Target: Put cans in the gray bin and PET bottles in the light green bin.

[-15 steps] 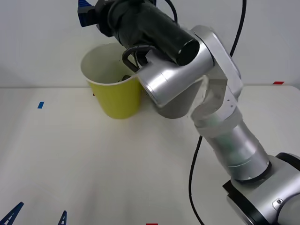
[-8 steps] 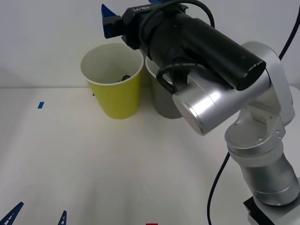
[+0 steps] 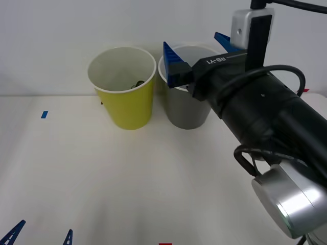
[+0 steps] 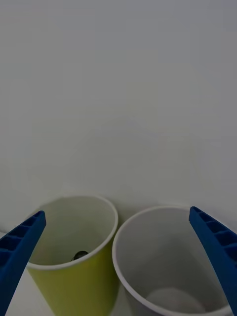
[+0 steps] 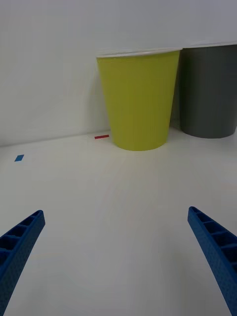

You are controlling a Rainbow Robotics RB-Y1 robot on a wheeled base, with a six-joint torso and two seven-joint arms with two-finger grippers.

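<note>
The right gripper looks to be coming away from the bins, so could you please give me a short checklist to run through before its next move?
1. Right gripper empty: ok. Its fingers are spread wide with nothing between them in the right wrist view.
2. Green bin upright: ok, standing on the table.
3. Gray bin upright: ok, beside the green bin.
4. Something in the green bin: ok, a dark object lies at its bottom; whether it is the bottle, cannot tell.
5. Gray bin holds a can: cannot tell; the part of its floor in view is bare.
6. Left gripper out of the way: ok, open and low over the near table.
</note>
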